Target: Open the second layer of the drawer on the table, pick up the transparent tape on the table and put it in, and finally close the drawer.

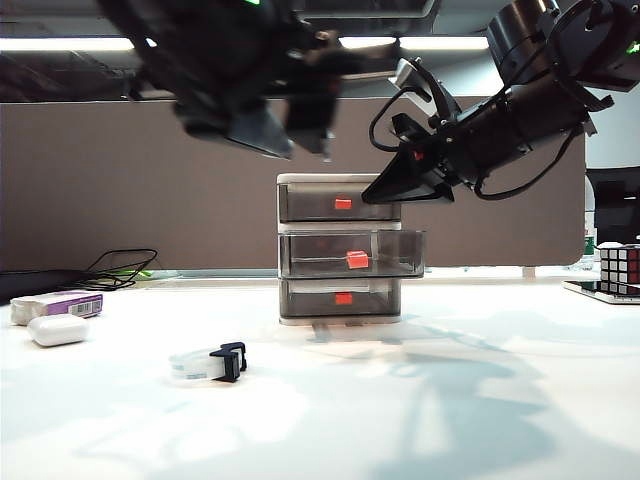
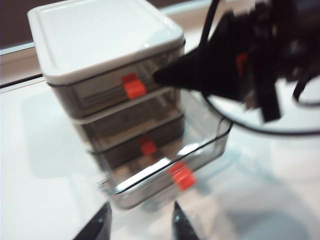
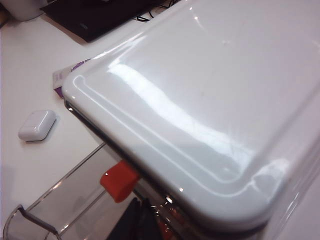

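Note:
The drawer (image 1: 338,181) stands mid-table, and its second layer (image 1: 400,255) is pulled out toward me, red-orange tab (image 1: 357,260) forward. The transparent tape (image 1: 208,362) lies on the table (image 1: 450,400), left of and in front of the unit. My left gripper (image 1: 290,135) hangs blurred above the unit's left side. In the left wrist view it (image 2: 141,225) stands open and empty in front of the pulled-out second layer (image 2: 210,150). My right gripper (image 1: 372,196) is shut, with its tip against the unit's top right front corner. In the right wrist view its dark fingers (image 3: 142,220) show together under the white lid (image 3: 210,100).
A white oval case (image 1: 58,329) and a purple-and-white box (image 1: 60,303) lie at the far left. Black cables (image 1: 125,268) trail behind them. A puzzle cube (image 1: 620,268) sits at the right edge. A brown partition (image 1: 130,180) backs the table.

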`<state>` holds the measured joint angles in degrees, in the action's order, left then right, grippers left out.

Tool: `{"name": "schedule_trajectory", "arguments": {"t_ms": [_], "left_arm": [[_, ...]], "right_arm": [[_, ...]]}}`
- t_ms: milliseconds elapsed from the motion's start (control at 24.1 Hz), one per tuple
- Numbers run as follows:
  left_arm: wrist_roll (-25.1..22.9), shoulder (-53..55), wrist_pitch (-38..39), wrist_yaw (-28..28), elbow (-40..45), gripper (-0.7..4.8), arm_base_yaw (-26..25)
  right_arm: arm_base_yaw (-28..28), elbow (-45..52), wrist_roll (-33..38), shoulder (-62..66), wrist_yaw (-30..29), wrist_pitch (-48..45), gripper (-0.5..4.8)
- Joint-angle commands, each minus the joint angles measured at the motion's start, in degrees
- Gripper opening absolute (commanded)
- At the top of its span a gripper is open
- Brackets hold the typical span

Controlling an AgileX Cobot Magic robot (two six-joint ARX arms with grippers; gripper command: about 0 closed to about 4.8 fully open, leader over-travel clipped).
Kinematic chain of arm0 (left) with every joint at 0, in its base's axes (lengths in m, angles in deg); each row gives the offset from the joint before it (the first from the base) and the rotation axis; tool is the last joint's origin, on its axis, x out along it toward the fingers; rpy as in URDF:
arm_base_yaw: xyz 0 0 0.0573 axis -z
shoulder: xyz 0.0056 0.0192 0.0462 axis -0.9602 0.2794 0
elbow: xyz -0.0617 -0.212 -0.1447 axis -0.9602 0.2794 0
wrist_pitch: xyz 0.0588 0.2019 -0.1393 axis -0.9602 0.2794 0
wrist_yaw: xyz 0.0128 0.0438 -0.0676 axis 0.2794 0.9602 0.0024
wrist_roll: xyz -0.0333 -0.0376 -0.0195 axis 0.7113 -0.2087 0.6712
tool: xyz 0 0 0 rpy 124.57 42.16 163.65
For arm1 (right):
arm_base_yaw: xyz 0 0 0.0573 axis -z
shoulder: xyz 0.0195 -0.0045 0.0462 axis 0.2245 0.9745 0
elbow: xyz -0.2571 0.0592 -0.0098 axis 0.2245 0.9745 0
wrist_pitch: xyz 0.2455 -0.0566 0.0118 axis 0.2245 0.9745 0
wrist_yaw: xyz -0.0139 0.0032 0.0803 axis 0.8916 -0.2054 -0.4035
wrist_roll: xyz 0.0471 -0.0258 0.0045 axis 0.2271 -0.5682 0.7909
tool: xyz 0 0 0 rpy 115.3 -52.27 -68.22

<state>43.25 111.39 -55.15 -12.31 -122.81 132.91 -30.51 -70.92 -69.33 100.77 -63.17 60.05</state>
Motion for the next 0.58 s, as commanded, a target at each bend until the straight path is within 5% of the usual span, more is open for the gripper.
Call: {"name": "schedule_trajectory", "arguments": {"t_ms": [42, 166, 333, 416, 499, 582], "left_arm": [[-2.47, -4.24, 12.11, -15.39, -0.04, 1.46, -6.19], [-4.15, -5.68, 21.33, -31.67, -0.04, 1.55, -13.73], [-23.67, -5.60, 32.46, -49.88, -0.02, 2.42, -23.23], [-28.68, -5.57, 34.77, -52.72, -0.02, 3.01, -25.35], [-33.73, -5.55, 36.13, -55.10, -0.02, 4.43, -27.26], [-36.04, -5.31, 36.15, -55.56, -0.02, 4.79, -28.37]], "right_arm": [[0.00, -0.50, -0.04, -0.24, -0.61, 0.81, -0.05], [0.00, -0.48, -0.04, -0.24, -1.86, 1.77, -0.05], [-0.02, -0.48, -0.02, -0.24, -1.97, 2.05, -0.05], [-0.02, -0.48, -0.02, -0.24, -1.99, 2.08, -0.05], [-0.02, -0.48, -0.02, -0.24, -2.93, 2.16, -0.05], [-0.02, -0.48, -0.02, -0.24, -3.21, 2.36, -0.05]]}}
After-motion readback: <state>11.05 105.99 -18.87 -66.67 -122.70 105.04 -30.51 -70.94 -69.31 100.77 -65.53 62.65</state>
